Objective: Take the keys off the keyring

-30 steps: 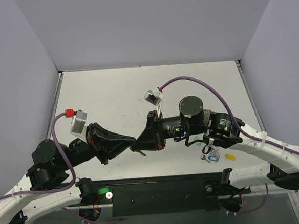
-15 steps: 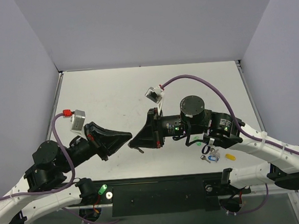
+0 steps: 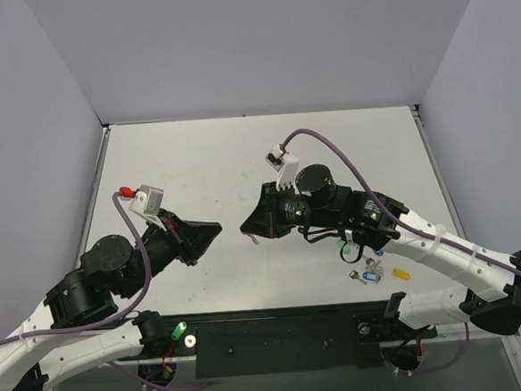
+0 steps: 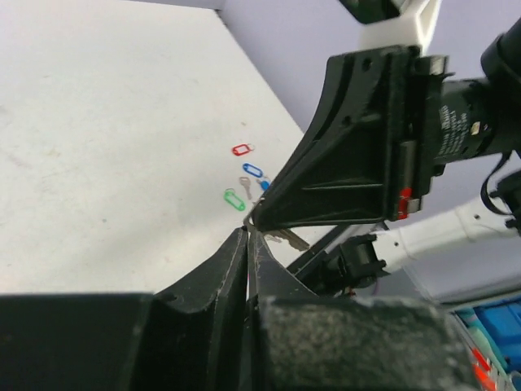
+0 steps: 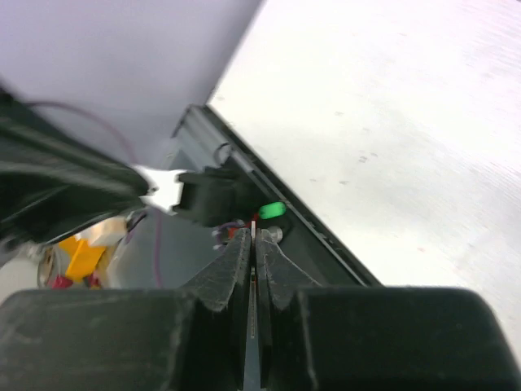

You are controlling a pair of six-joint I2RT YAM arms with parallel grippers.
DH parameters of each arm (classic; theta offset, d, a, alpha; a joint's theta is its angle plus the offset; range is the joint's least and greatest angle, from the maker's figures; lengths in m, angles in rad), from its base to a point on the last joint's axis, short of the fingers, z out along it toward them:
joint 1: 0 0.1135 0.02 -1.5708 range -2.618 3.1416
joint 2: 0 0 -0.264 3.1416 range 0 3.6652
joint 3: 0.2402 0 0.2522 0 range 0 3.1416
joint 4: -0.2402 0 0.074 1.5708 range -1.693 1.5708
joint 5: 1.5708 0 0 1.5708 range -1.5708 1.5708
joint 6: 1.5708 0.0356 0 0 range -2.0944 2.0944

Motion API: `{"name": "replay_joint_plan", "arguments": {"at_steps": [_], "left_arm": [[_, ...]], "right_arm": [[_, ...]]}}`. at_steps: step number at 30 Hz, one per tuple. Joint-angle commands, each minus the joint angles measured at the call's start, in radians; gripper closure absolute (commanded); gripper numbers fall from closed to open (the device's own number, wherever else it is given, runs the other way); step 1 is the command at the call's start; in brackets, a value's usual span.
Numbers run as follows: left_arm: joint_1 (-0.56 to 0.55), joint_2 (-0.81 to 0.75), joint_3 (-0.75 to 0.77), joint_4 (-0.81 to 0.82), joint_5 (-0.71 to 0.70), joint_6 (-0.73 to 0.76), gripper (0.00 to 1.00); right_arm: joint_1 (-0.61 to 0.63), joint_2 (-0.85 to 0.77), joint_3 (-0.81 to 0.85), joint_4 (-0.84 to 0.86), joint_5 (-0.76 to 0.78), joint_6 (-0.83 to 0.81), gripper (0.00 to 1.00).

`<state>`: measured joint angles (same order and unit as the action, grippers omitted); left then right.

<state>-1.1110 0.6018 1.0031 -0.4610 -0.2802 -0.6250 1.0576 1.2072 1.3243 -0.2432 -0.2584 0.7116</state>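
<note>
My right gripper [image 3: 245,230] hangs above the middle of the table, shut on a thin silver key [image 5: 254,244] that I see edge-on between its pads. In the left wrist view that key [image 4: 285,238] sticks out below the right gripper's tip. My left gripper [image 3: 215,227] points at it from the left with a small gap between the two tips. Its jaws [image 4: 247,231] stand together with only a hairline slit, and I see nothing in them. A green key [image 4: 234,199] tag lies on the table. The keyring is too small to make out.
Small red [image 4: 240,150] and blue [image 4: 254,171] key tags and a bare silver key [image 4: 244,182] lie on the table beside the green one. From above, this cluster [image 3: 371,274] and a yellow piece [image 3: 400,275] sit near the front edge under the right arm.
The two gripper tips were touching a second ago and now stand apart. The left arm drew back to the left and down. The right gripper shifted slightly back, still holding the key.
</note>
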Motion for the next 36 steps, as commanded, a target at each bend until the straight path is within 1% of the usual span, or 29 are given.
{"name": "replay_joint_plan", "arguments": {"at_steps": [1, 3, 4, 5, 7, 9, 15, 21, 31, 32, 34, 35, 36], "left_arm": [[-0.003, 0.041, 0.087, -0.168, -0.203, -0.056, 0.80], [-0.001, 0.050, 0.091, -0.192, -0.235, -0.061, 0.69], [-0.001, 0.052, 0.089, -0.195, -0.243, -0.062, 0.61], [-0.001, 0.053, 0.085, -0.200, -0.249, -0.064, 0.56], [-0.001, 0.047, 0.078, -0.206, -0.266, -0.070, 0.51], [-0.001, 0.044, 0.074, -0.211, -0.283, -0.071, 0.48], [0.000, 0.020, 0.055, -0.231, -0.324, -0.073, 0.45], [0.000, 0.010, 0.051, -0.254, -0.350, -0.071, 0.44], [0.002, 0.001, 0.040, -0.252, -0.361, -0.065, 0.44], [0.002, 0.001, 0.042, -0.252, -0.361, -0.065, 0.44], [0.002, -0.007, 0.043, -0.249, -0.364, -0.065, 0.44], [0.002, -0.010, 0.043, -0.251, -0.366, -0.065, 0.44], [0.002, -0.014, 0.042, -0.249, -0.366, -0.065, 0.44]], "right_arm": [[-0.071, 0.050, -0.054, -0.085, 0.142, 0.060, 1.00], [-0.091, 0.084, -0.063, -0.111, 0.180, 0.066, 1.00], [-0.097, 0.098, -0.062, -0.119, 0.192, 0.063, 1.00], [-0.111, 0.130, -0.054, -0.137, 0.209, 0.060, 1.00], [-0.119, 0.178, -0.039, -0.152, 0.240, 0.040, 1.00], [-0.125, 0.221, -0.028, -0.156, 0.255, 0.022, 1.00], [-0.148, 0.379, 0.073, -0.218, 0.326, -0.037, 1.00], [-0.168, 0.508, 0.156, -0.258, 0.324, -0.060, 1.00], [-0.196, 0.604, 0.292, -0.320, 0.332, -0.083, 1.00], [-0.197, 0.612, 0.299, -0.326, 0.331, -0.083, 0.98], [-0.199, 0.620, 0.308, -0.330, 0.326, -0.084, 0.85], [-0.199, 0.621, 0.312, -0.331, 0.323, -0.087, 0.73], [-0.200, 0.621, 0.316, -0.331, 0.315, -0.090, 0.69]]}}
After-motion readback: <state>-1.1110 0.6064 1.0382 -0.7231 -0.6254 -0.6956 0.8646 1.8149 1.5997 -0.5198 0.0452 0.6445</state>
